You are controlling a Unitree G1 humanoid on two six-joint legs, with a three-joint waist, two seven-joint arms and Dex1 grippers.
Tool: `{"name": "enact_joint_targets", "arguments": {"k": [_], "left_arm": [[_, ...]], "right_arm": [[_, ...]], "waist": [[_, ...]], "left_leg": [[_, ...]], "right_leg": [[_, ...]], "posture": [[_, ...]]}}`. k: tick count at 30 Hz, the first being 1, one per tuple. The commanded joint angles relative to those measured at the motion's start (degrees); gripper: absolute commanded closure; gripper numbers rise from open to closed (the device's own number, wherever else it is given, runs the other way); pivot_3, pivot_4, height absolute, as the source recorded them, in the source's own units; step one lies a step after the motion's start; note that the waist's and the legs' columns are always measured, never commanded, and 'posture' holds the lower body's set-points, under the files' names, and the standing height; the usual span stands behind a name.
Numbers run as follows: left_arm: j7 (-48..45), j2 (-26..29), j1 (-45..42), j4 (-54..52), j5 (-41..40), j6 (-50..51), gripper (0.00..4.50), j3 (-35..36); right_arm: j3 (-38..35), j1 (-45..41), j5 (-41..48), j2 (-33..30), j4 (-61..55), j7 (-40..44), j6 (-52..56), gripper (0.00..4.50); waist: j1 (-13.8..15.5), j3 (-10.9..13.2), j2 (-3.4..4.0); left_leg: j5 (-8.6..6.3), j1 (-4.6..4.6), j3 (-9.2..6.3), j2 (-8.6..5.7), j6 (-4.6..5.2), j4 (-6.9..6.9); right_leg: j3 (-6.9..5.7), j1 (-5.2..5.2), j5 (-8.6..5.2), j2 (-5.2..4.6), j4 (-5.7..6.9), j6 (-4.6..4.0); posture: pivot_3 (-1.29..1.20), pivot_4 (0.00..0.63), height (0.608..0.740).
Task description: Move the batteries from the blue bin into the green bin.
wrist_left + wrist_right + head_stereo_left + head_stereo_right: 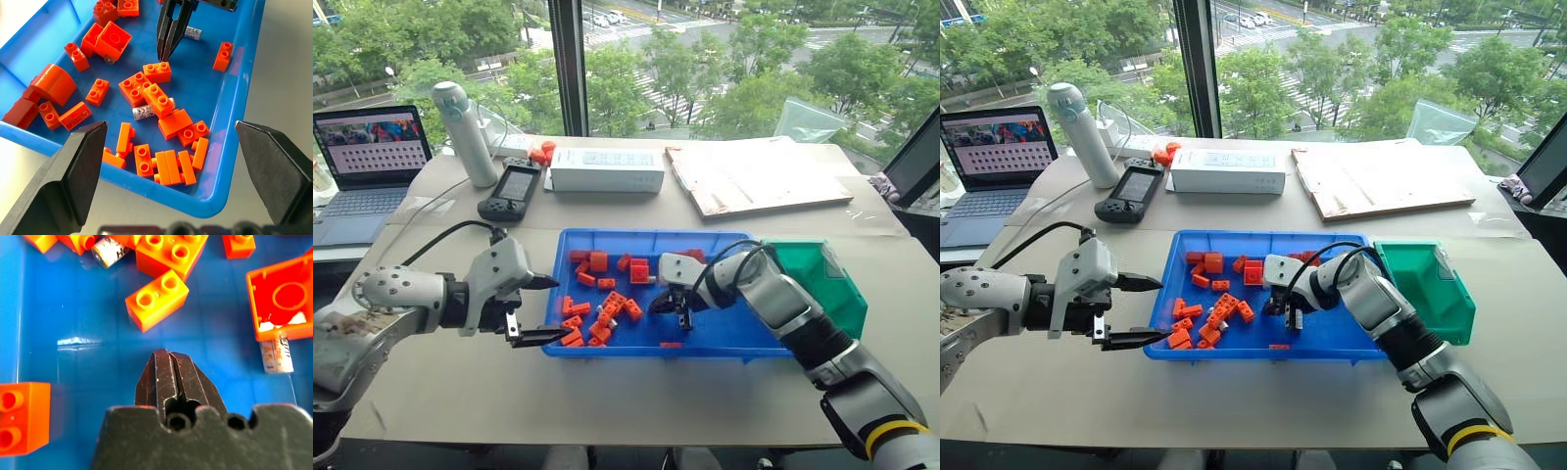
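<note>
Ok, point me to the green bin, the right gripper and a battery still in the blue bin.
green bin (1430, 308), right eye view, front wall.
right gripper (168, 363), right wrist view, closed fingertips.
battery (143, 112), left wrist view, label.

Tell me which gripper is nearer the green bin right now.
Right. The right gripper is shut, empty, over the middle of the blue bin, with the green bin just beyond that bin's edge. The left gripper is open at the blue bin's opposite end.
</note>
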Motion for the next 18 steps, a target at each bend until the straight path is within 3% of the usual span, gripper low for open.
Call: {"name": "enact_joint_targets", "arguments": {"k": [1,4,7,15,18], "left_arm": [[-0.3,-1.0,-2.4,-0.1,-0.5,-1.3,0.00,-1.2],[-0.5,-1.7,-3.6,0.9,0.3,-1.7,0.00,-2.7],[-0.5,-2.3,-4.6,2.0,1.1,-2.3,0.00,-4.1],[-0.4,-3.2,-4.7,2.4,1.8,-3.3,0.00,-5.5],[-0.4,-3.1,-4.3,2.2,1.8,-3.3,0.00,-5.4]], "right_arm": [[-3.8,-0.2,-0.5,-2.2,-2.0,-1.2,0.4,4.45],[-8.4,-1.7,4.0,-3.4,-3.8,0.0,6.9,4.45],[-10.1,-2.6,5.4,-7.9,-5.6,3.7,10.0,3.73],[-6.7,-1.1,1.2,-19.0,-6.1,10.2,6.4,0.95],[-6.1,-0.5,1.8,-19.4,-7.6,12.4,6.6,0.95]], "waist": [[0.0,0.0,0.00],[0.0,0.0,0.00],[0.0,0.0,0.01],[0.0,0.0,0.01],[-0.2,0.0,0.01]], "left_leg": [[0.01,0.00,0.00,0.00,0.01,0.00],[0.15,-0.04,0.02,0.00,0.24,-0.03],[0.22,-0.07,0.02,0.00,0.35,-0.04],[0.15,-0.06,0.03,0.00,0.26,-0.06],[0.21,-0.06,0.04,0.00,0.36,-0.07]], "right_leg": [[0.00,0.02,0.00,0.00,0.00,0.00],[0.03,0.04,0.00,0.00,0.00,0.00],[0.04,0.05,0.00,0.00,0.00,0.00],[0.05,0.02,-0.01,-0.01,-0.04,-0.01],[0.06,0.01,-0.02,0.00,-0.04,-0.02]], "posture": [[0.00,0.150,0.730],[0.00,0.150,0.730],[0.00,0.150,0.730],[0.00,0.150,0.730],[0.00,0.150,0.730]]}}
